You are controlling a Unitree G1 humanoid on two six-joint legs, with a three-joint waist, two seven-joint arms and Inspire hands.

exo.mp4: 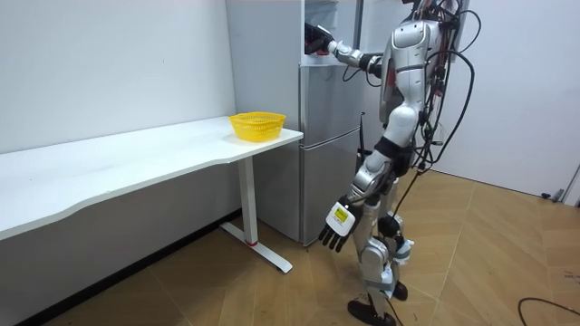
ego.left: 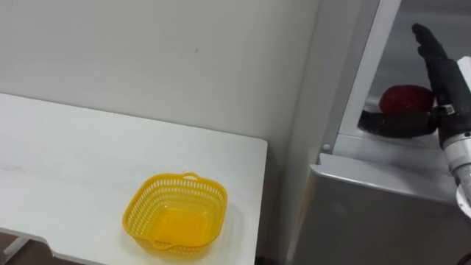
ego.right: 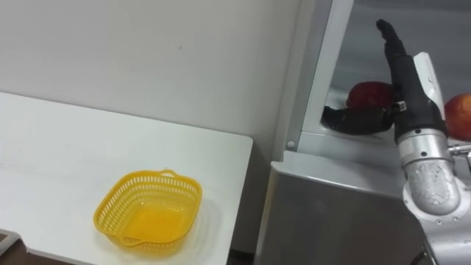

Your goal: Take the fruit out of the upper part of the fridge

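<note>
A red apple point(ego.left: 403, 98) sits on the shelf of the open upper fridge compartment point(ego.left: 383, 44). My right hand point(ego.left: 440, 73) is inside that compartment, just right of the apple. It is open, its fingers straight and pointing up, its thumb point(ego.left: 397, 122) stretched left across the apple's lower front. The right eye view shows a second reddish fruit point(ego.right: 460, 114) to the right of the hand point(ego.right: 403, 73). In the room view I stand facing the fridge point(exo.mp4: 326, 136), right arm raised into it. My left hand point(exo.mp4: 337, 226) hangs open by my thigh.
A yellow plastic basket point(ego.left: 175, 213) stands empty near the right end of the white table point(ego.left: 66, 169), beside the fridge. The closed lower fridge door point(ego.left: 368, 213) is below my arm. A narrow gap separates the table from the fridge.
</note>
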